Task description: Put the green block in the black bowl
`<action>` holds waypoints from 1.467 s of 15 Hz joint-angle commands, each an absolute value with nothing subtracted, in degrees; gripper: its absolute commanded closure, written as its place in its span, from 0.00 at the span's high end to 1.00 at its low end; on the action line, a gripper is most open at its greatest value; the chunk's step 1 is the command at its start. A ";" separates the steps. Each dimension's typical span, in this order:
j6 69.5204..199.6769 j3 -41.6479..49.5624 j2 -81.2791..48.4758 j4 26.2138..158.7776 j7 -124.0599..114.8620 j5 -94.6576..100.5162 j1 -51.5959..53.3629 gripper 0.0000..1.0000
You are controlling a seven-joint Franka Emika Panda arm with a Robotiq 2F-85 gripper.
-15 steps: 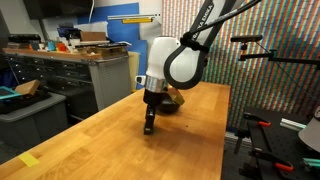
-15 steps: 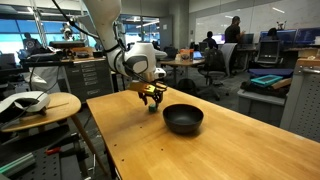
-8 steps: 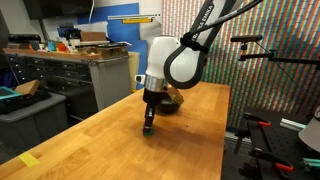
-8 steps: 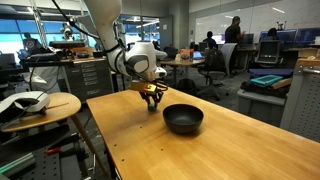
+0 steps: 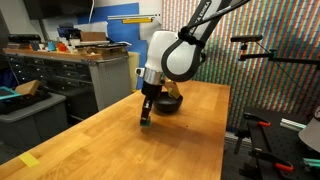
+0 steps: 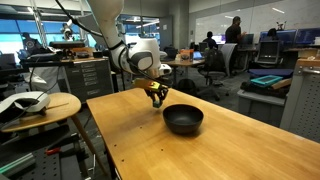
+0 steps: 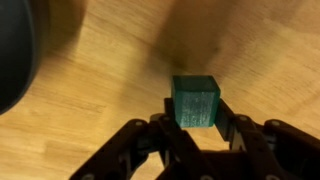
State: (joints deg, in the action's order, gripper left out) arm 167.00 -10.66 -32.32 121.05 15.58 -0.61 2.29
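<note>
In the wrist view the green block, a small dark green cube, sits squeezed between the two black fingers of my gripper, which is shut on it a little above the wooden table. The black bowl shows blurred at the left edge there. In both exterior views the gripper hangs just above the tabletop, lifted slightly. The round glossy black bowl rests on the table close beside the gripper, and behind the arm as a dark shape.
The long wooden table ends in edges near the gripper. A round side table with white objects stands beyond one edge. Workbenches with clutter, office chairs and several people fill the background.
The gripper closed on the green block and has risen slightly off the table, shifting a little toward the bowl.
</note>
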 commanded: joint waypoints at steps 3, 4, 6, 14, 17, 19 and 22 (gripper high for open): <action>168.11 -9.37 -26.91 121.98 12.93 -0.30 -0.29 0.19; 168.32 -8.94 -26.01 122.27 12.63 -0.36 -0.69 0.20; 169.25 -7.82 -24.00 123.31 12.29 -0.35 -1.68 0.21; 171.65 -3.55 -18.71 128.33 9.46 -1.18 -4.83 0.20; 172.37 -2.37 -18.58 130.26 7.09 -1.18 -4.32 0.20; 172.35 -2.23 -19.61 130.54 6.07 -1.31 -4.40 0.20; 172.43 -1.46 -20.98 130.78 4.39 -0.96 -3.94 0.19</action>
